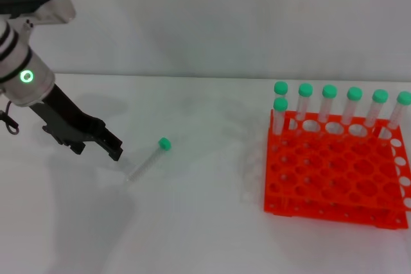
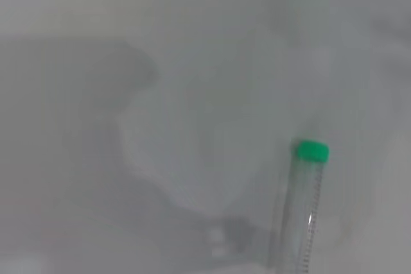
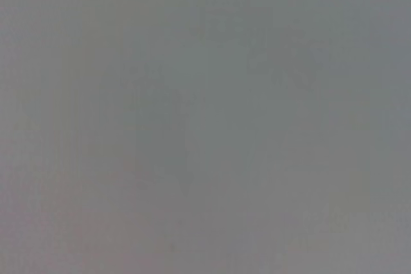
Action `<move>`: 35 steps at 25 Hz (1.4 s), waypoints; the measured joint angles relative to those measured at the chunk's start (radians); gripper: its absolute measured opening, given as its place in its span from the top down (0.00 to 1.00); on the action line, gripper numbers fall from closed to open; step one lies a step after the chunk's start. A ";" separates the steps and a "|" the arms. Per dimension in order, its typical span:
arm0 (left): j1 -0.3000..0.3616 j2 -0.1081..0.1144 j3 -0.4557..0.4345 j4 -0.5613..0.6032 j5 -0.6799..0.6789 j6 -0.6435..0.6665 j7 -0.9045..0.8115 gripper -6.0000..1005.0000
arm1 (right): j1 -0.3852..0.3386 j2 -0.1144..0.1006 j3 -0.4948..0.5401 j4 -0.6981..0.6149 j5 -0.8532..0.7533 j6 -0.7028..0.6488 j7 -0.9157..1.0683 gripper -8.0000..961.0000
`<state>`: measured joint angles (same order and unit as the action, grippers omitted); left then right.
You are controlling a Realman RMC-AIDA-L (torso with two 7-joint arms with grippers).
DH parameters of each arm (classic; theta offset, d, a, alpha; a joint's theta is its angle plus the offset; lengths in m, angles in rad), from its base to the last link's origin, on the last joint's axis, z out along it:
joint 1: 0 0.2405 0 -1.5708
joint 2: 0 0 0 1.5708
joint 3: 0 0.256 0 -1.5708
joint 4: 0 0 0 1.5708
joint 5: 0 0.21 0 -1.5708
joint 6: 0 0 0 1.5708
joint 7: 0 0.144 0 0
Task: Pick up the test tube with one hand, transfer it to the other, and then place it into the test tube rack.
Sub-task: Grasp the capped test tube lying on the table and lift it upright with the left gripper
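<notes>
The test tube (image 1: 148, 158) lies on its side on the white table (image 1: 205, 222), its green cap (image 1: 164, 144) pointing to the far right. It also runs up through the left wrist view as the test tube (image 2: 303, 210), cap (image 2: 311, 151) uppermost. My left gripper (image 1: 109, 144), black on a white-silver arm with a green light, hangs just left of the tube's clear end, apart from it. The orange-red test tube rack (image 1: 334, 178) stands at the right. My right gripper is out of view, and the right wrist view shows only plain grey.
Several green-capped tubes (image 1: 329, 104) stand upright along the rack's far row, with one more at the left corner (image 1: 280, 115). A pale wall runs behind the table. Bare table lies between the lying tube and the rack.
</notes>
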<state>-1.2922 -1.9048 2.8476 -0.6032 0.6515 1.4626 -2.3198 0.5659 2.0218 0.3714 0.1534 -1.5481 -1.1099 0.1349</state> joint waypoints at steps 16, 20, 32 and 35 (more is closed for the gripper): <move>-0.022 -0.064 -0.001 0.113 0.085 -0.198 -0.022 0.12 | -0.005 0.002 -0.002 0.000 0.000 0.006 0.000 0.11; -0.019 -0.066 -0.002 0.146 0.086 -0.226 -0.028 0.13 | -0.002 0.001 0.001 0.000 0.001 0.007 0.000 0.11; -0.010 -0.081 -0.002 0.181 0.116 -0.259 -0.018 0.18 | 0.002 -0.002 0.003 -0.003 0.008 0.009 0.000 0.11; -0.007 -0.083 -0.002 0.195 0.124 -0.272 -0.018 0.26 | 0.004 -0.002 0.003 -0.003 0.008 0.009 0.000 0.11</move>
<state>-1.2995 -1.9879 2.8455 -0.4084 0.7753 1.1904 -2.3377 0.5696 2.0202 0.3743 0.1508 -1.5400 -1.1013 0.1349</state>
